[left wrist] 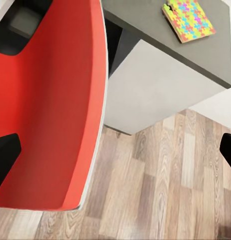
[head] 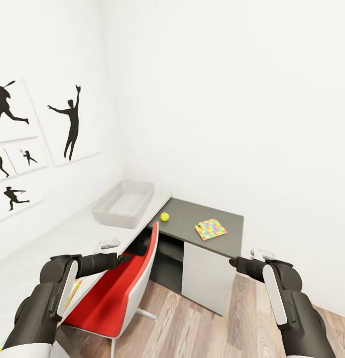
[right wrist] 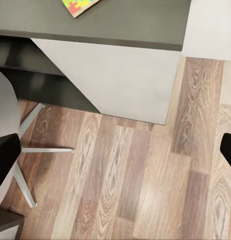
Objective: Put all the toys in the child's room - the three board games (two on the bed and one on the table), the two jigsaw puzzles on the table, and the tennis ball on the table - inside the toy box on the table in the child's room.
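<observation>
Both grippers, left gripper and right gripper, are held spread and empty, raised for reaching the jigsaw puzzle.

We are in a child's room at home. We see white walls with black pictures of people jumping and running, a wood floor, a red chair at a pale bench, a grey toy box, a yellow ball and a bright jigsaw puzzle.
</observation>
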Controlling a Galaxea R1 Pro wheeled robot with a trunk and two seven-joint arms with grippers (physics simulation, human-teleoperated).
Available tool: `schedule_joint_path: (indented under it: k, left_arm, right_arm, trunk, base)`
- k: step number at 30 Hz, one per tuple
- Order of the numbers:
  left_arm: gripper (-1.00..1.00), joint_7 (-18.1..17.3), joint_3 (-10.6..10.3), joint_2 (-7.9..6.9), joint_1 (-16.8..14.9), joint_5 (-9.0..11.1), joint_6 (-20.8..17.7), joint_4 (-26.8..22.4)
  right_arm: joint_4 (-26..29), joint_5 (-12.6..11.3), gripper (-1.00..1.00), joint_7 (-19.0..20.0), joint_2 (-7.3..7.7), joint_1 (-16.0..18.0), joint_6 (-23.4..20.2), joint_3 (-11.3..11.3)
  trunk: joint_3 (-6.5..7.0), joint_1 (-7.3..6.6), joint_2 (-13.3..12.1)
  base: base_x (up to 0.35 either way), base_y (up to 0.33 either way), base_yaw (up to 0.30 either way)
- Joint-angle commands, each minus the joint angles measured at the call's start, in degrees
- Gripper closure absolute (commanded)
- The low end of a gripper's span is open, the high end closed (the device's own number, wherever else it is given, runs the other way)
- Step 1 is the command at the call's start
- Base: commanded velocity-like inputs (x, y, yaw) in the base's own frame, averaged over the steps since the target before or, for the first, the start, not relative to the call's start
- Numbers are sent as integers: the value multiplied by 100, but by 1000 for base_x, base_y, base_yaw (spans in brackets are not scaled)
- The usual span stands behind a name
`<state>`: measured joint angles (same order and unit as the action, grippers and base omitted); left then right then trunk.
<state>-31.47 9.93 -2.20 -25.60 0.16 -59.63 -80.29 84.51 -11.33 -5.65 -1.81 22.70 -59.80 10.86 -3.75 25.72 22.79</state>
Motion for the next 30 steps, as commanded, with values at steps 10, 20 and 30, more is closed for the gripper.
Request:
schedule_joint_path:
  k: [10,20,30]
  left_arm:
    - [-100,-17,15,1,-6,15,-37,-4]
    - [-100,-17,26,3,-6,17,-37,-4]
    - [-100,-12,33,3,-14,-30,-37,2]
  right_arm:
    - [6,-62,-100,-54,-3,6,-20,5]
    - [8,-62,-100,-46,-6,6,-20,-4]
    - [10,-62,-100,-45,-5,6,-20,-4]
  trunk:
    - [-13,6,13]
    - [-8,6,13]
    - [4,6,13]
  base:
    - [86,-70,0]
    - [4,-3,75]
    - [0,0,196]
